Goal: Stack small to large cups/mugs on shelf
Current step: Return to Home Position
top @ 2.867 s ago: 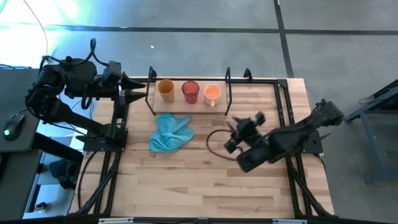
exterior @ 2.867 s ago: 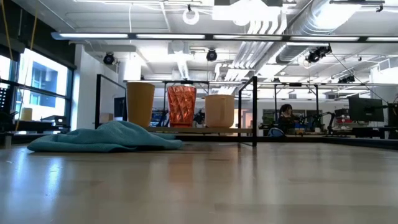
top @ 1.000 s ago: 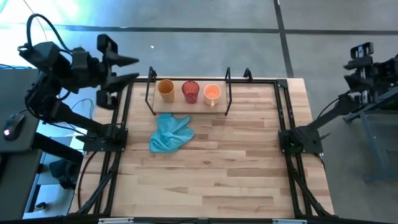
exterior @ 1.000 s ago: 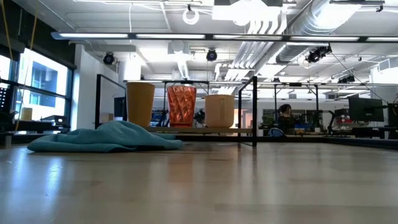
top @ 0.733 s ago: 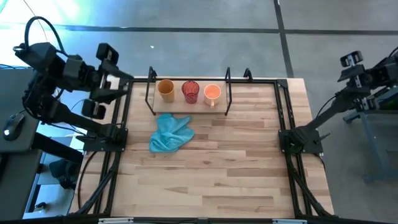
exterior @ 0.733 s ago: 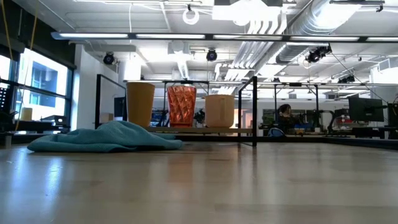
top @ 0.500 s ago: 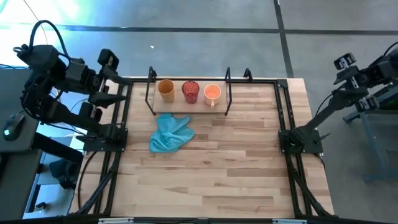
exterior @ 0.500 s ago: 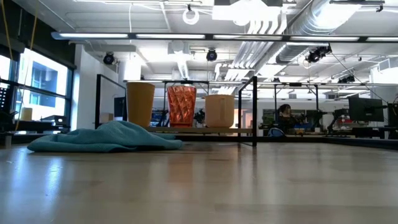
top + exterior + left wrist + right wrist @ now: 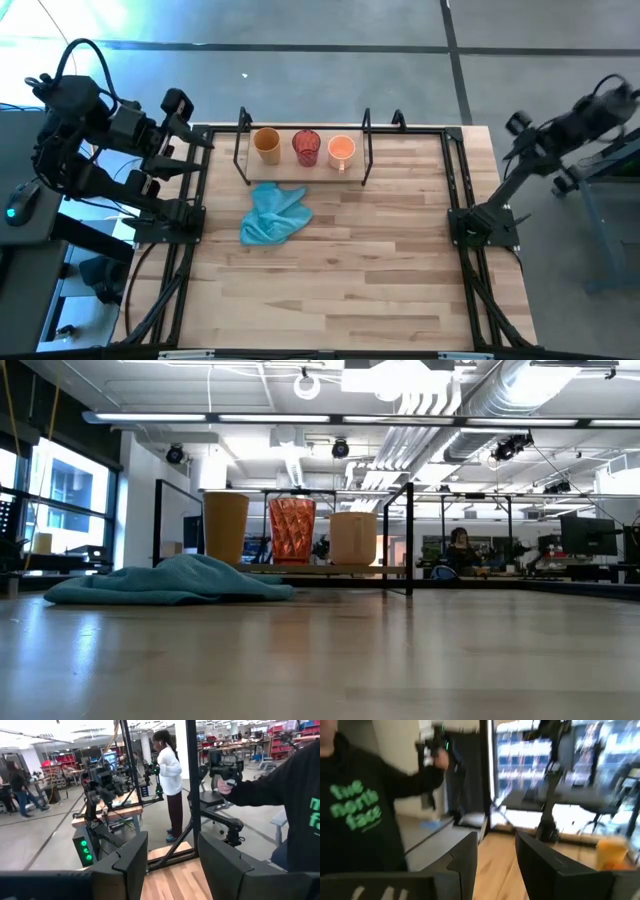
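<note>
Three cups stand upright in a row on the base of the black wire shelf (image 9: 303,178) (image 9: 410,540) at the table's far edge: a mustard-yellow cup (image 9: 266,143) (image 9: 226,528), a red ribbed cup (image 9: 306,146) (image 9: 292,530) and a light orange mug (image 9: 341,149) (image 9: 352,537). My left gripper (image 9: 195,150) (image 9: 172,860) hangs open beyond the table's left edge, left of the shelf. My right gripper (image 9: 518,130) (image 9: 495,857) hangs open beyond the table's right edge. The right wrist view shows the yellow cup (image 9: 610,852) far off.
A light blue cloth (image 9: 275,213) (image 9: 170,582) lies crumpled on the table just in front of the shelf's left half. Black arm-mount frames (image 9: 470,225) run along both table sides. A person in a black sleeve (image 9: 280,785) (image 9: 360,800) stands close by.
My left gripper has risen and drawn a little toward the table's near-left side. My right gripper has swung from over the table's right half out beyond the table's right edge, and higher. The cups and the cloth have not moved.
</note>
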Robot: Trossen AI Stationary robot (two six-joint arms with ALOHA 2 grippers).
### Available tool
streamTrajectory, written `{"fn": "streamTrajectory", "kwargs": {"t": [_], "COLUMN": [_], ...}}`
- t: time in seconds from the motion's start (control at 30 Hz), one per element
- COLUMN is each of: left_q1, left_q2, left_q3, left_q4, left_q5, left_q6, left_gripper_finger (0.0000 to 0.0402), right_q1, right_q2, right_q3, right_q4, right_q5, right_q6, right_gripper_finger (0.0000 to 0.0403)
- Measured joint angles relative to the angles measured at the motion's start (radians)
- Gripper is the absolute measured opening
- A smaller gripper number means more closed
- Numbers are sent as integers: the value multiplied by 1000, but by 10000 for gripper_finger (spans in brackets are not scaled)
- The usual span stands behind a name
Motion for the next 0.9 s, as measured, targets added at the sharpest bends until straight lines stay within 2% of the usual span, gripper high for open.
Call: {"fn": "streamTrajectory", "kwargs": {"t": [0.13, 0.4, 0.53, 0.73, 0.8, 0.9], "left_q1": [0, 0, 0, 0, 0, 0], "left_q2": [-4, -11, 3, -9, -22, -29], "left_q3": [0, 0, 0, 0, 0, 0], "left_q4": [-7, -6, 5, 38, 38, 39], "left_q5": [-1, 15, 26, -12, -55, -96], "left_q6": [-26, -90, -101, -95, -93, -93], "left_gripper_finger": [163, 163, 163, 163, 163, 163], "right_q1": [-9, -68, -87, -133, -158, -186], "right_q2": [-63, -287, -344, -372, -374, -374], "right_q3": [-117, -350, -430, -439, -395, -315], "right_q4": [15, 298, 345, 318, 283, 253], "right_q5": [-76, -131, -171, -279, -287, -238], "right_q6": [67, 37, 32, 50, -25, -170], "right_gripper_finger": [126, 126, 126, 126, 126, 126]}}
